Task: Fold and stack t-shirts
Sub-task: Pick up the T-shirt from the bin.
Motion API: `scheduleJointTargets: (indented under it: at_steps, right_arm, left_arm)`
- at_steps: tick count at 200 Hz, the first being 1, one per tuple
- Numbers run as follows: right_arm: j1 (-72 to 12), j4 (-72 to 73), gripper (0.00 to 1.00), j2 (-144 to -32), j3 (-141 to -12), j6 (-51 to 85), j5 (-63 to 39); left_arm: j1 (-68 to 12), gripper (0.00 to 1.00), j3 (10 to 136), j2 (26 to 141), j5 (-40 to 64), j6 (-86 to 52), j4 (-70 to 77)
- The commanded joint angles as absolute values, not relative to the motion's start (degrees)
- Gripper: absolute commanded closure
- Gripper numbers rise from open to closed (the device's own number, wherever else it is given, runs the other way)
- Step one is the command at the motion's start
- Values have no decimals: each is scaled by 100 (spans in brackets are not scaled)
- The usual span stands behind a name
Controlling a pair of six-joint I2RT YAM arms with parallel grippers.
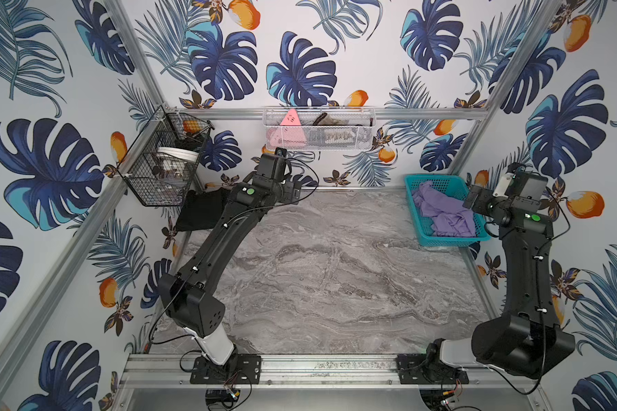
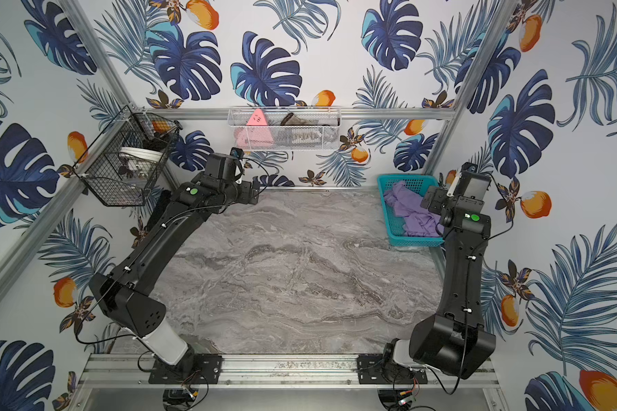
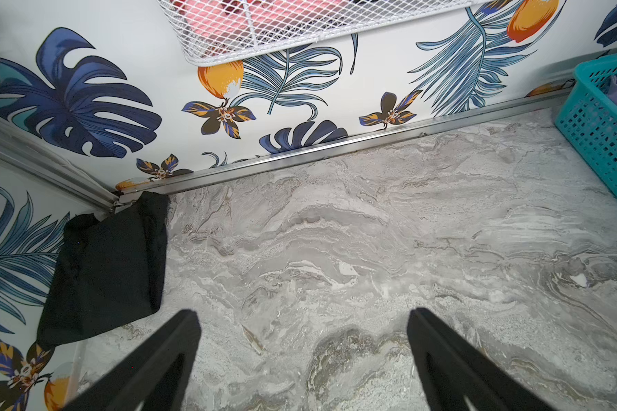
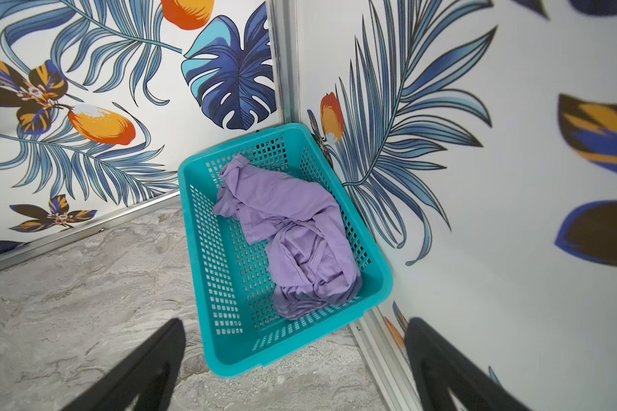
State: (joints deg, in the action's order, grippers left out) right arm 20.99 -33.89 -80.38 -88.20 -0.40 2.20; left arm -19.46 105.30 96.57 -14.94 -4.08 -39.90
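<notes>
Hovers near lavender shirt [image 4: 293, 231] crumpled in teal basket [image 4: 236, 359], right gripper [image 4: 294, 322] spread, empty; left gripper [image 3: 301, 311] likewise apart. Could snag mesh and drag basket if pinching deep.

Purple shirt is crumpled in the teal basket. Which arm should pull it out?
Right. The right hand is open at the edge of the teal basket, facing the purple shirt. The left hand, also open, is across the table by the folded black shirt.

Shirt [image 1: 449, 217] in basket [image 1: 449, 241] (far right)
</notes>
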Motion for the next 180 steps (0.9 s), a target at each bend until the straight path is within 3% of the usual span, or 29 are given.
scheduleJointTargets:
  at_steps: [1,90,132,180]
  right_arm:
    - [2105,-3339,0,-8129,-8857,382,579]
    - [2760,-3215,0,-8957,-9158,790,529]
    - [2735,-3393,0,-10229,-9883,907,-754]
    - [2154,-3454,0,-11546,-10977,431,-936]
  left_arm:
    - [-1942,1,10471,9589,-1548,-298,-3911]
    - [-1945,1,10569,9768,-1482,-356,-3876]
    - [-1944,1,10815,9911,-1391,-366,-3971]
    - [-1944,1,10560,9826,-1207,-392,-4008]
